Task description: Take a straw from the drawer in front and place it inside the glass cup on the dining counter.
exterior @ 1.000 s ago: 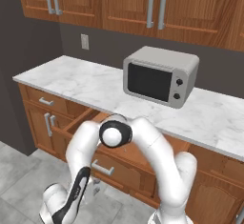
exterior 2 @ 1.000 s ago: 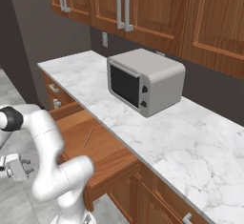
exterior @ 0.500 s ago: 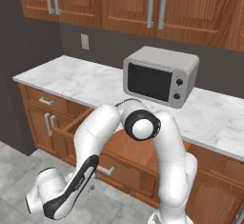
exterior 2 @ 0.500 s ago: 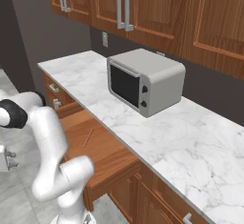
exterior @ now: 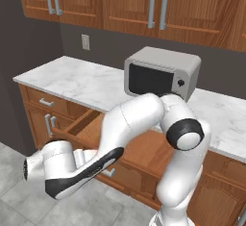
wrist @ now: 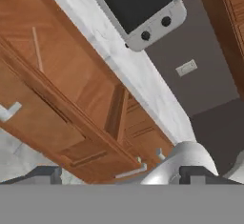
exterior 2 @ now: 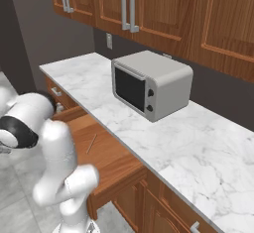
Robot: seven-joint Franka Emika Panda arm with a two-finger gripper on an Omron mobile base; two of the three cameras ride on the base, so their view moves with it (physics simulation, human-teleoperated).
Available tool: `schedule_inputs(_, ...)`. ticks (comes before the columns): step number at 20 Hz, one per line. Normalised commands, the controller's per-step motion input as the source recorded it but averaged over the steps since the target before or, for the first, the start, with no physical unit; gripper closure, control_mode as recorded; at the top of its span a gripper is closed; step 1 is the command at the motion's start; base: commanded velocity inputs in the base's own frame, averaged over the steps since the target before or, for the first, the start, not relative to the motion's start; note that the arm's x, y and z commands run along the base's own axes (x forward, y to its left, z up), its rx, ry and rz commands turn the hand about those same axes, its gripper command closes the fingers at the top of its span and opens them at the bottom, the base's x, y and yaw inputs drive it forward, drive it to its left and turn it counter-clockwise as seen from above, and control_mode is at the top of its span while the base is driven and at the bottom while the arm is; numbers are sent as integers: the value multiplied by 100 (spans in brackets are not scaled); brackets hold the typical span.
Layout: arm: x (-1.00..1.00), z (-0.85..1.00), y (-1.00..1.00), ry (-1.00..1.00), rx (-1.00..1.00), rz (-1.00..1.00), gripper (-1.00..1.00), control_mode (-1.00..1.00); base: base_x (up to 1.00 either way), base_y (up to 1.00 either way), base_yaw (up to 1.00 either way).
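The drawer (exterior 2: 101,150) stands pulled open under the wall counter, its wood floor bare apart from the straw (exterior 2: 91,143), a thin reddish-brown stick lying flat near the middle. The hand view looks back at the drawer (wrist: 71,66) from in front and below, and the straw (wrist: 36,49) lies at its upper left. My gripper (wrist: 124,179) is open, its dark fingertips (wrist: 44,174) far apart with nothing between them. My hand (exterior: 48,163) hangs low before the drawer front, well away from the straw. The glass cup and the dining counter are out of view.
A silver microwave (exterior: 161,73) sits on the marble wall counter (exterior: 86,83) right above the drawer. A narrower shut drawer (exterior: 45,102) lies to the left. Wood wall cabinets (exterior: 144,4) hang overhead. My own elbow (exterior: 185,133) rises in front of the open drawer.
The arm's elbow has swung to the right over the drawer, and the hand has stayed low at the left, rising slightly. The drawer and straw have not moved.
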Motion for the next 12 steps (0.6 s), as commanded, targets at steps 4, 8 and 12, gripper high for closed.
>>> schedule_inputs(4,9,100,-66,-4,27,-11,-100,-100,0,0,0)
schedule_inputs(8,26,97,-91,0,27,-6,-100,-100,0,0,0)
schedule_inputs(12,40,67,-96,5,29,0,-100,-100,0,0,0)
